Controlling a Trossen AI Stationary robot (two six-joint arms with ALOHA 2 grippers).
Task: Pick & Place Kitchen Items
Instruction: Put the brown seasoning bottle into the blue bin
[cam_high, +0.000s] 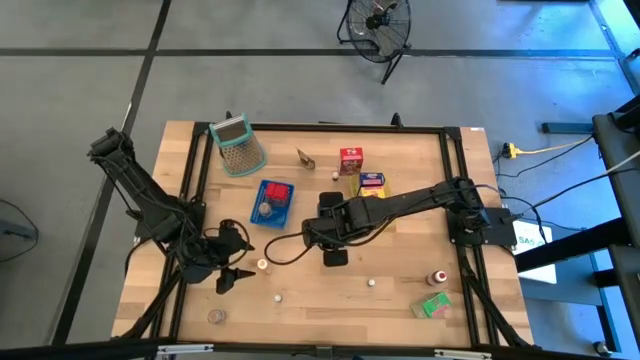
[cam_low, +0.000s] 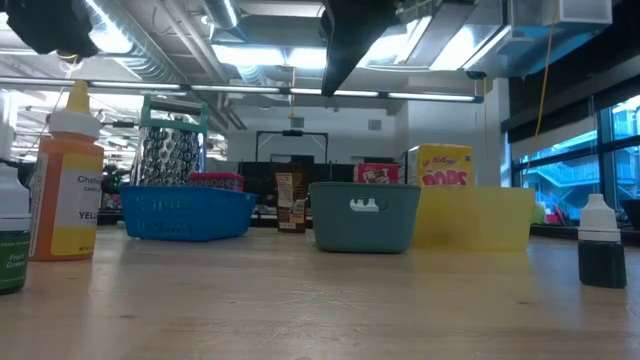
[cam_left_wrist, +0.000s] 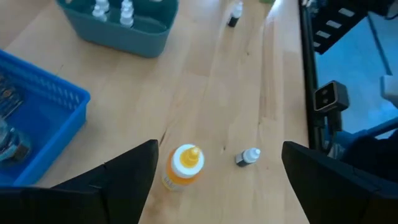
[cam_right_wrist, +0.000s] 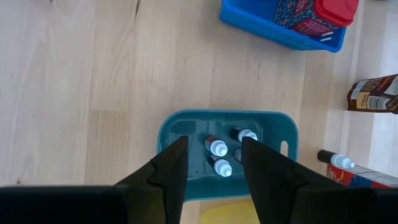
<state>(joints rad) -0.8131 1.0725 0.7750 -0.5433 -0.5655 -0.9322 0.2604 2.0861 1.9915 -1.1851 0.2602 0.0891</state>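
Observation:
My left gripper (cam_left_wrist: 219, 149) hangs open above a small orange bottle with a yellow-tipped white cap (cam_left_wrist: 183, 165), which stands upright on the table; its fingers stand to either side of the bottle without touching. A tiny white-capped dropper bottle (cam_left_wrist: 247, 157) lies beside it. My right gripper (cam_right_wrist: 214, 142) is open over the grey-blue tray (cam_right_wrist: 186, 127), which holds several tiny white-capped bottles (cam_right_wrist: 217, 148). In the high view the left gripper (cam_high: 238, 272) is near the table's near-left part and the right gripper (cam_high: 325, 235) is at the middle.
Blue tray (cam_high: 271, 200) with a red-lidded item, yellow tray (cam_low: 480, 215), green-rimmed grater (cam_high: 238, 145), red carton (cam_high: 350, 160), blue-purple carton (cam_high: 372, 181), brown packet (cam_high: 305, 158), red-capped bottle (cam_high: 438, 277), green carton (cam_high: 432, 305), small round pieces (cam_high: 371, 283) on the near boards.

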